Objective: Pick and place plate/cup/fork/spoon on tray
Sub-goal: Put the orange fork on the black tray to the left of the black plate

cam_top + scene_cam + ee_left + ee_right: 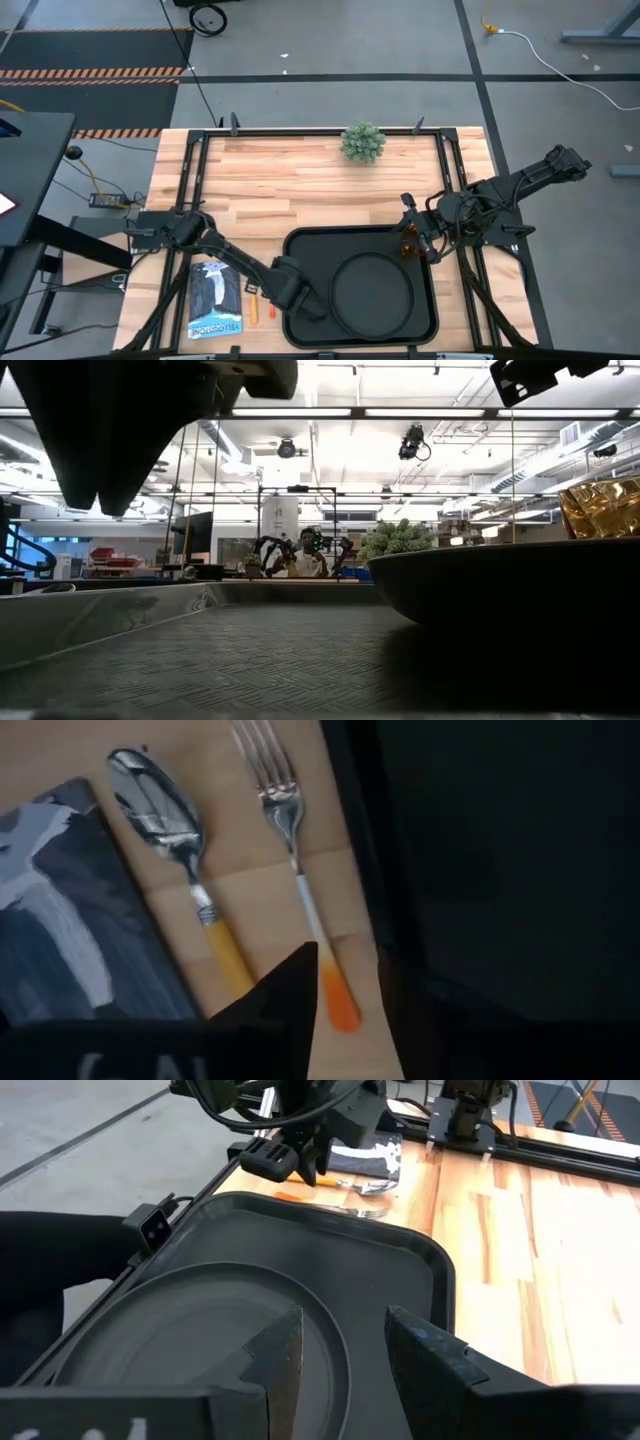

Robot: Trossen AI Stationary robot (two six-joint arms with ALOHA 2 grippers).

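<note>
Oddly, only the packet point(215, 298) bears writing ("YELLOWSTONE"); left pincer point(308, 305) state unclear, right pincer point(340, 1342) apart.

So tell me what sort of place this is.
Probably a robotics lab or workshop: a butcher-block table on a bare concrete floor with taped lines, strip ceiling lights, and other robot arms at a far bench.

1 tray point(300, 250), 1 plate point(372, 291), 1 cup point(408, 246), 1 fork point(290, 840), 1 spoon point(165, 815), 1 packet point(215, 299), 1 plant point(362, 142).

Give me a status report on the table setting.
Left pincer over fork, off tray. Right pincer open by cup at tray corner. Plate on tray. Nothing blocking.
</note>
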